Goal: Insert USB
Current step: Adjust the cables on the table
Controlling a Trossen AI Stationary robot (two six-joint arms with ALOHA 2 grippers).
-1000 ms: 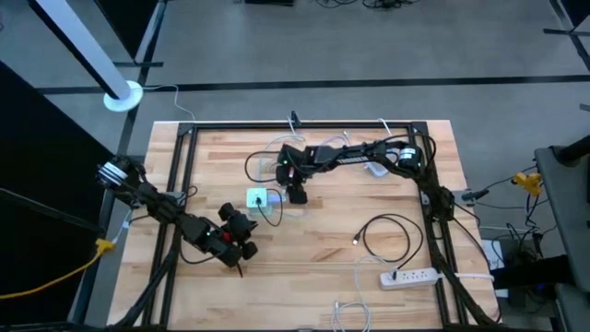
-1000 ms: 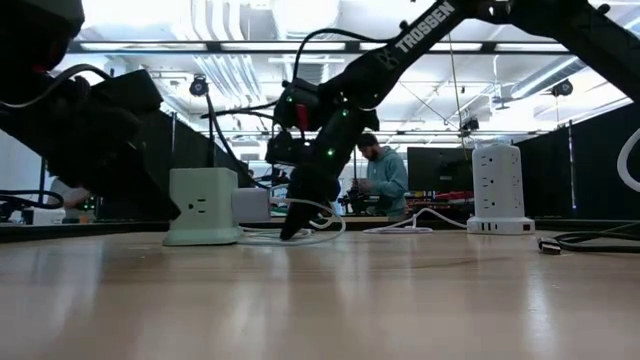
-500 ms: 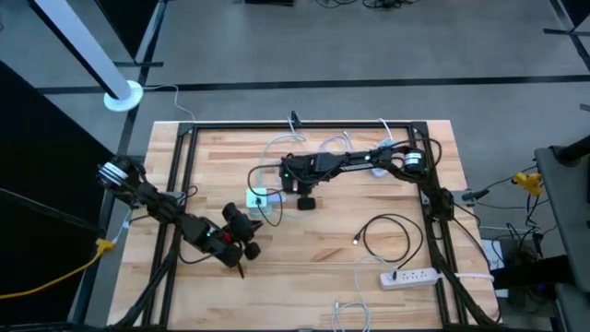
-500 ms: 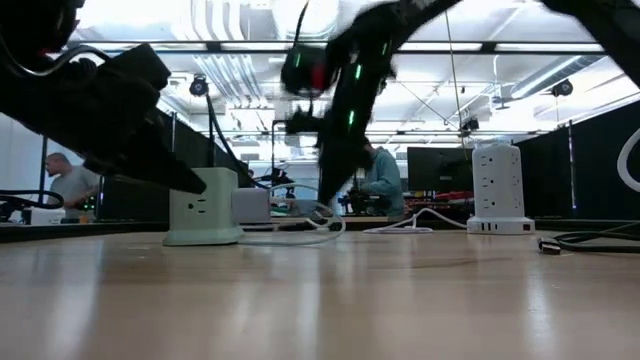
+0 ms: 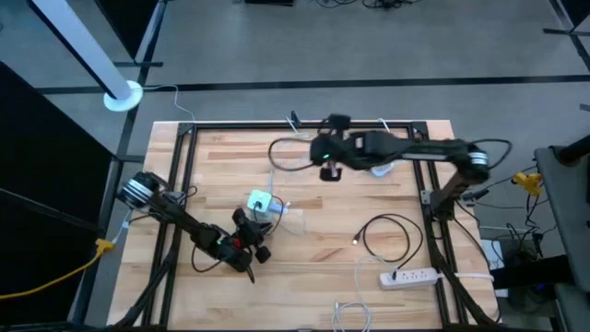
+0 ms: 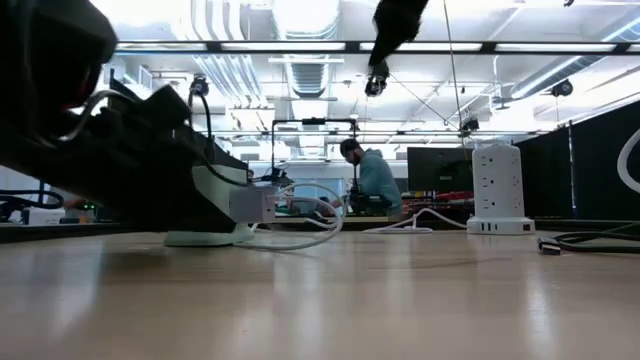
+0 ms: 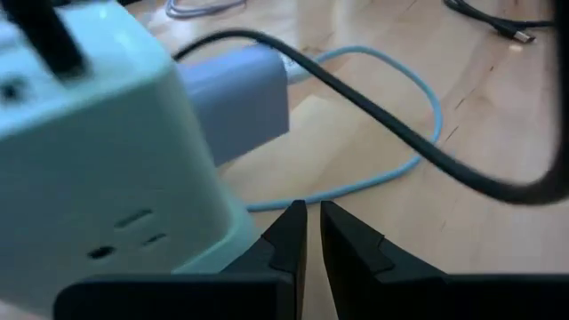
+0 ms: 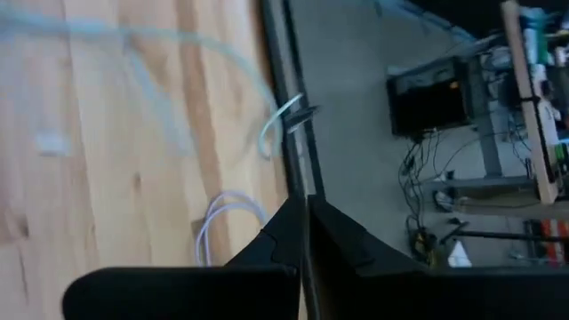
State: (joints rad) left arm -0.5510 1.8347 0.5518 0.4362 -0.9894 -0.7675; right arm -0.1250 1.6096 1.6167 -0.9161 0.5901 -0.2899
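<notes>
Charger cube (image 5: 261, 202): pale green block sitting left of centre in the high view, a grey plug (image 7: 240, 98) already seated in its side and a light blue cable (image 7: 391, 173) looping away over the wood.
Left gripper (image 5: 250, 228): reaching in from the lower left, its tips lying just below the cube in the high view; fingers (image 7: 289, 236) pressed almost together, pinching nothing that is showing.
Right gripper (image 5: 330, 172): hanging high over the upper middle of the table, well apart from the cube, fingers (image 8: 293, 233) squeezed fully together and carrying nothing.
Black cable end (image 5: 356, 241): loose connector lying right of centre, on a coil running to the white power strip (image 5: 411, 276) at lower right.
Stage, as a judgement: plugging seems done or nearly so; the left arm is likely bracing or checking the cube.
Doing it well: keeping the cube from sliding, pushing straight along the plug's axis, and staying clear of the black wire (image 7: 373, 116) crossing the wrist view.
</notes>
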